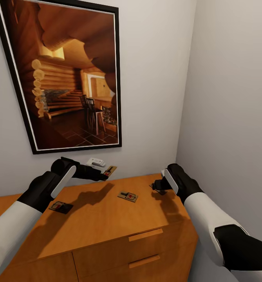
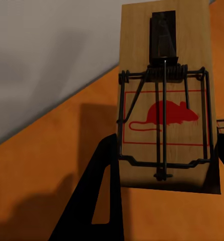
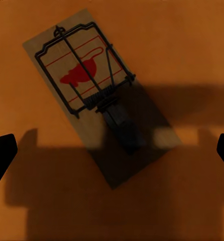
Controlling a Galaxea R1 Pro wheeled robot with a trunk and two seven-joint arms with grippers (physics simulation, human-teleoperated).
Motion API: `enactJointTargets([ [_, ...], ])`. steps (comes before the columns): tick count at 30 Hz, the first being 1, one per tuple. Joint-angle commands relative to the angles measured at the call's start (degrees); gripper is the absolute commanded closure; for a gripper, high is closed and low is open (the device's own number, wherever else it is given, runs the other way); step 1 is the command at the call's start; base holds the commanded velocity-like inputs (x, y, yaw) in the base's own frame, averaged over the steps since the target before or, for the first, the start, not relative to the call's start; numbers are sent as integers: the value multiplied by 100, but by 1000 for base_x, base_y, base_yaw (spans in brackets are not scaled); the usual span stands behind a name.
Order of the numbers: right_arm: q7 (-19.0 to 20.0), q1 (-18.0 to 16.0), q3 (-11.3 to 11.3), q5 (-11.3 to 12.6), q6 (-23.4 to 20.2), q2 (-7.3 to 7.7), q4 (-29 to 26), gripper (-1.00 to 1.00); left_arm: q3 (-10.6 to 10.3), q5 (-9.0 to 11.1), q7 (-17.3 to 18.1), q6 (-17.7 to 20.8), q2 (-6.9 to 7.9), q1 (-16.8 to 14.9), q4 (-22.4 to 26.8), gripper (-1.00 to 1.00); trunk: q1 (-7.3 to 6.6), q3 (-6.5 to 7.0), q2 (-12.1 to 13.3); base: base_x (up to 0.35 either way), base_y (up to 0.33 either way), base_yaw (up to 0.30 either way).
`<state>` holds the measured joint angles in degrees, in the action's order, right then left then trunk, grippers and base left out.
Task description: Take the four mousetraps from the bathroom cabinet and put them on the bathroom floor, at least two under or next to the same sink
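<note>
On the cabinet (image 1: pixel 107 219) top, at its left, one trap (image 1: pixel 60 206) lies flat beside the left forearm. The left gripper (image 1: pixel 104 174) is raised above the back of the top, near the wall, clamped on a second trap (image 1: pixel 110 170), which is lifted clear of the wood and tilted. The left wrist view shows this held trap (image 2: pixel 164 95) close up, with its red mouse print and dark wire bar, one black finger (image 2: pixel 99 201) against its edge and the orange top below. The gripper's own small white wrist camera is held up near the wall, under a framed picture (image 1: pixel 68 74) of a log room. A third trap (image 1: pixel 127 196) lies flat mid-top. At the right, the right gripper (image 1: pixel 159 187) hangs low over the top's far right corner, where a dark shape shows under it. The right wrist view makes it plain: a fourth trap (image 3: pixel 99 95) lies flat on the wood between the spread fingers (image 3: pixel 1 155), which stand well apart and do not touch it.
</note>
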<state>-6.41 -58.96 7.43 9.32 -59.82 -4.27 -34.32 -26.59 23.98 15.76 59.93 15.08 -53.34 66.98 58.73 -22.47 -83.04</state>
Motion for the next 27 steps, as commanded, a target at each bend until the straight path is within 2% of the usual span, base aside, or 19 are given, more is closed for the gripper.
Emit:
enactJointTargets([
  [1,-57,-4,21,62,-18,3,-4,-100,-6,-59,59,7,4,-7,2,100,0,-7,-4,0,0,0],
  [27,-41,-2,74,5,-18,30,-10,-100,-13,-60,59,7,-4,-7,8,100,0,-7,-4,0,0,0],
])
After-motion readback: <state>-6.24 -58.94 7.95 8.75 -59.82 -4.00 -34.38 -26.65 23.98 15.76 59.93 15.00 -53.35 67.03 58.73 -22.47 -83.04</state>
